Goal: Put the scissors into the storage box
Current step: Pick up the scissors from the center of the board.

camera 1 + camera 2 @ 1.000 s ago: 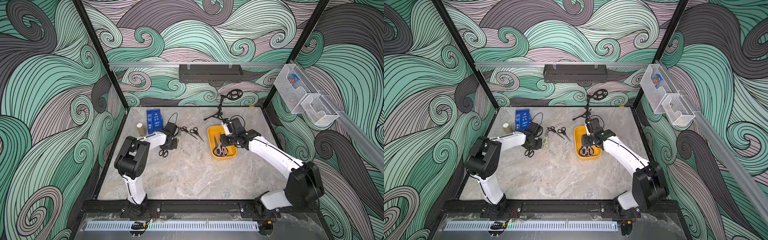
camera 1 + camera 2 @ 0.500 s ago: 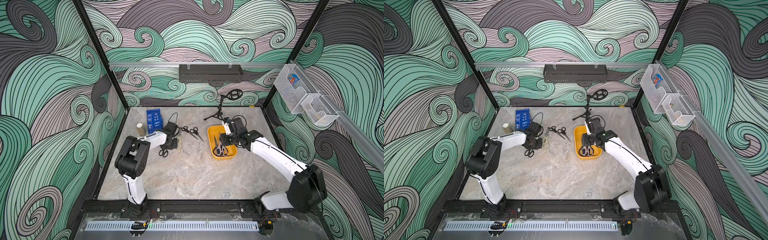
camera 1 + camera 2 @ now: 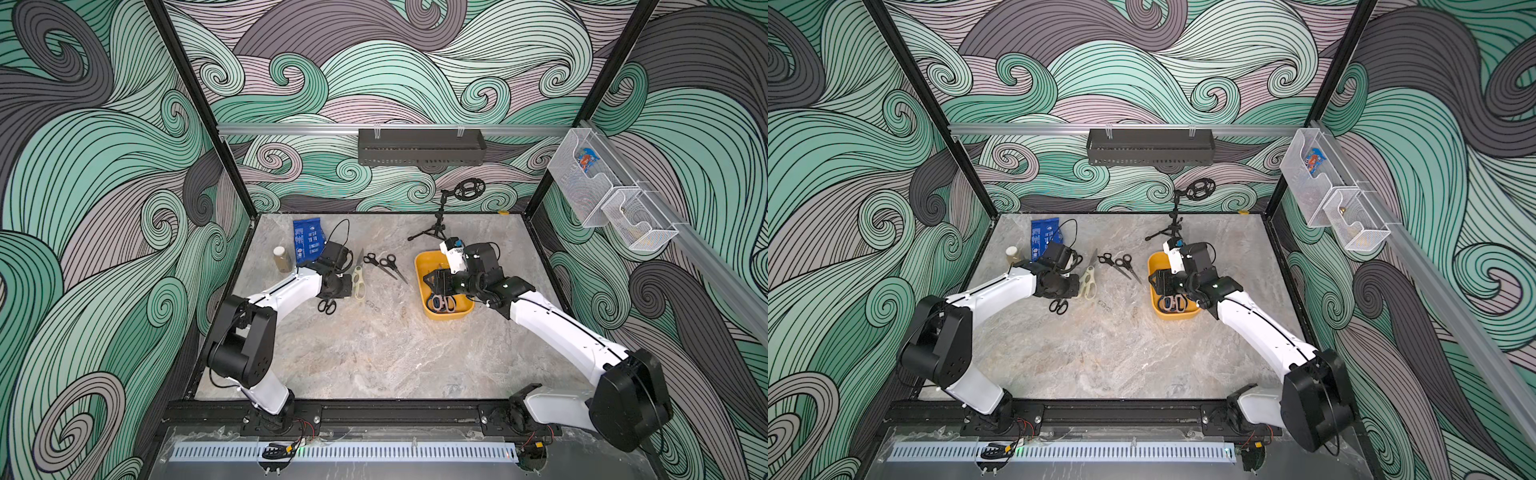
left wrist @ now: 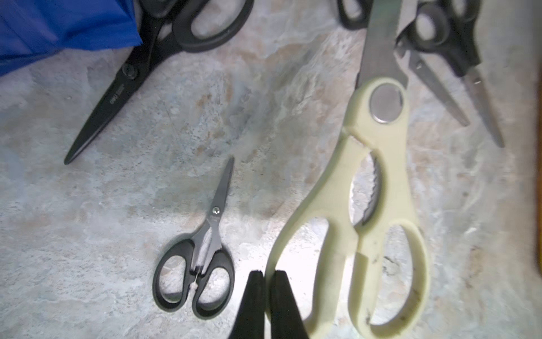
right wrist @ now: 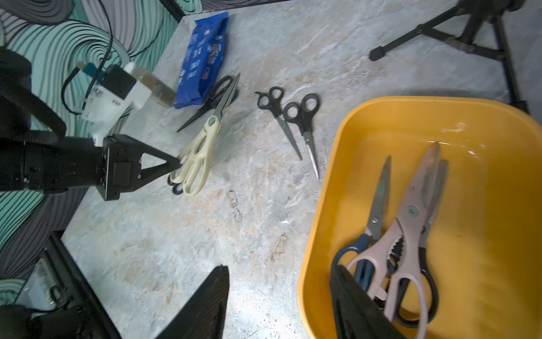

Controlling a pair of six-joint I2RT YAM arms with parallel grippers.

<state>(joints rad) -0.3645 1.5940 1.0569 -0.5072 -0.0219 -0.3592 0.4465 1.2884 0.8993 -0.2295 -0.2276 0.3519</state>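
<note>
The box [image 5: 484,205] sits on the right of the table, a tripod [image 3: 436,226] just behind it. It holds three pairs: pink [image 5: 410,234] on top, blue-handled [image 5: 360,255] and black-handled [image 5: 428,281] beneath. The right gripper [image 5: 277,267] is open and empty, its jaws in the air above the box. Four pairs lie on the table. The left gripper [image 4: 267,274] is closed on the handle edge of the cream pair [image 4: 366,205], with a small black pair [image 4: 202,264] just beside it. The cream blade is in the air to the right of an all-black pair [image 4: 123,79], which a blue packet [image 5: 205,58] partly covers. Two black-handled pairs [image 5: 290,117] lie between the cream pair and the box. A jar [image 3: 281,258] stands near the packet.
</note>
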